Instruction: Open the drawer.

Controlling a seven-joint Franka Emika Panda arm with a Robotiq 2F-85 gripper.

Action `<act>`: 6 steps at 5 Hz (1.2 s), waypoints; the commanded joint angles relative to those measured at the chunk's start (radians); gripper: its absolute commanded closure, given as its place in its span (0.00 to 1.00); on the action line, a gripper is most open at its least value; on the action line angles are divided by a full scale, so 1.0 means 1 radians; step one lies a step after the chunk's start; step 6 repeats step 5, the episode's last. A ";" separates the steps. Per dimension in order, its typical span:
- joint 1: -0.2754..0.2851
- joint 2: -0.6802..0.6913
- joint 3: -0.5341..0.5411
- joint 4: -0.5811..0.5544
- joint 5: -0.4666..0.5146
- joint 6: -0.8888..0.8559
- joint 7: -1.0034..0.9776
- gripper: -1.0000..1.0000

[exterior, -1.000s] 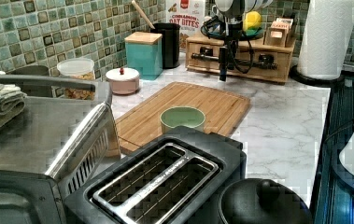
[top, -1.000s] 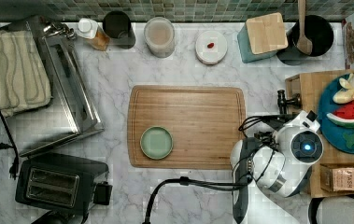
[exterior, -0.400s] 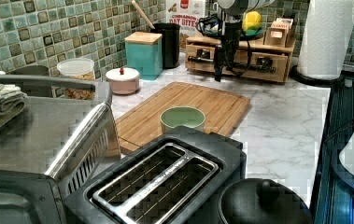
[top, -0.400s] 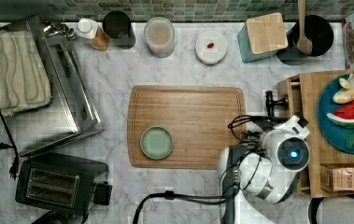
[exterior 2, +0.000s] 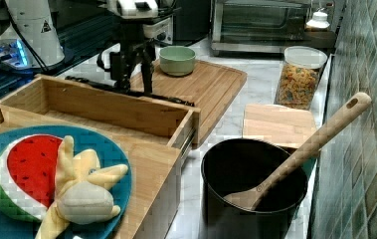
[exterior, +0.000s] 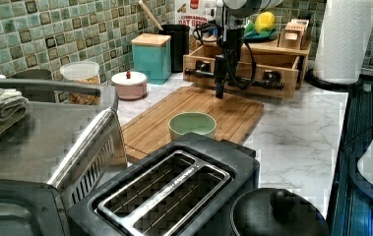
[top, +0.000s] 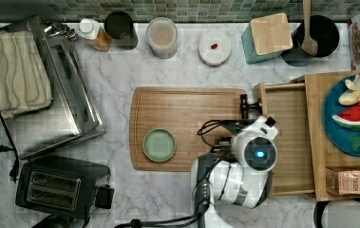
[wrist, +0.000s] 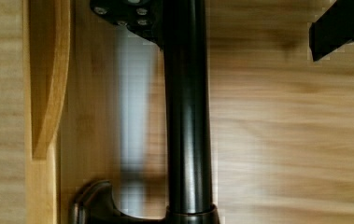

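Top view: drawer (top: 289,137) pulled well out toward the board (top: 187,126), gripper (top: 250,107) at its handle. Right view: fingers (exterior 2: 148,62) straddle the bar (exterior 2: 141,92), not clamped. Risk: bar slips free if the pull angles off

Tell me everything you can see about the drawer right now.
The drawer is wide, shallow and light wood, pulled well out of its wooden cabinet and looking empty inside. A long black bar handle on two mounts runs across its front, which overhangs the cutting board's edge. The gripper straddles the handle, one finger each side.
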 commanded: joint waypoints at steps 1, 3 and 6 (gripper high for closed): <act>0.141 -0.139 0.127 -0.085 0.022 0.018 0.166 0.00; 0.132 -0.139 0.137 -0.085 0.023 0.018 0.166 0.00; 0.132 -0.139 0.137 -0.085 0.023 0.018 0.165 0.00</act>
